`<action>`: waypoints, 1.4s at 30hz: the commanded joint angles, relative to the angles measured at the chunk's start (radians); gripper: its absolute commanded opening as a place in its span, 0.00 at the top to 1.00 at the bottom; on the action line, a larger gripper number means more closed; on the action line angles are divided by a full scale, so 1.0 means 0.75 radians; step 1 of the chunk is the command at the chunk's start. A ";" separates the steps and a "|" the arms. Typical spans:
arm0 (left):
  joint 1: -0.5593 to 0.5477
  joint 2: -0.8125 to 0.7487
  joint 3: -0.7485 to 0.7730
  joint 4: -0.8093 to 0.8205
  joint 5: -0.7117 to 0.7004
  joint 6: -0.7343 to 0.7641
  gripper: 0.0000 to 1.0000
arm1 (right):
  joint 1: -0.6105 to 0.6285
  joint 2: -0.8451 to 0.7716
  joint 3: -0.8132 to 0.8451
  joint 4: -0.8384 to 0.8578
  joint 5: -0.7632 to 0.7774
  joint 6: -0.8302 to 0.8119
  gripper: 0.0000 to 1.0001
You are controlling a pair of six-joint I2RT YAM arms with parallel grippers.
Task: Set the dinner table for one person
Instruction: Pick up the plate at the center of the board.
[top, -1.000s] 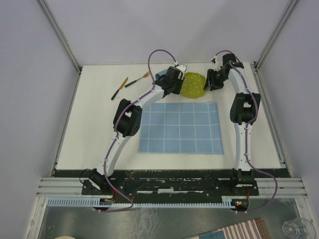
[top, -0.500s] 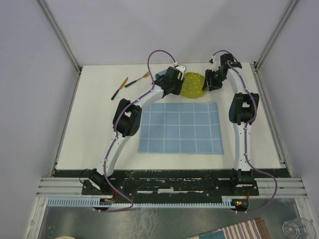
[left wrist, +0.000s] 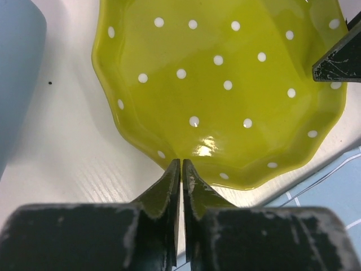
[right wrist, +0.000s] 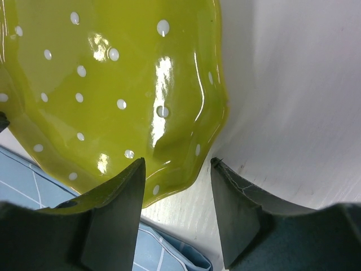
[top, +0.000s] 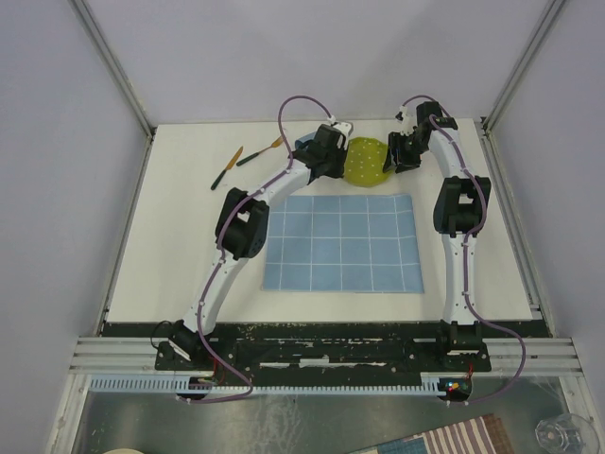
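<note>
At the rim of the plate, the left gripper has its jaws together, only a hairline slit between them, and its tips meet the rim's edge. The right gripper has its jaws apart astride the opposite rim, one over the plate and the other over bare table. The plate, yellow-green with white dots, lies at the far middle of the white table, just beyond the cloth. A blue cup stands just beside it on the left. Farther left lie a knife and a fork. The table spreads from the arm bases to the far wall.
</note>
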 commanded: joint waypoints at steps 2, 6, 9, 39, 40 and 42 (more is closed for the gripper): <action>-0.009 0.012 0.038 -0.019 0.029 -0.082 0.77 | 0.016 -0.036 -0.031 -0.047 0.017 -0.010 0.42; -0.009 -0.003 0.041 -0.014 -0.029 -0.081 0.46 | 0.016 -0.036 -0.036 -0.034 0.019 0.000 0.40; -0.007 -0.019 0.042 -0.011 -0.069 -0.049 0.41 | 0.016 -0.037 -0.033 -0.027 0.015 0.005 0.39; 0.017 -0.050 0.037 -0.024 -0.196 -0.085 0.44 | 0.026 -0.016 0.023 0.022 -0.021 0.064 0.39; 0.016 -0.037 0.040 -0.029 -0.196 -0.088 0.44 | 0.026 -0.020 0.014 0.030 -0.022 0.065 0.39; 0.019 -0.012 0.048 -0.039 -0.193 -0.097 0.44 | 0.026 -0.028 -0.002 0.044 -0.022 0.068 0.39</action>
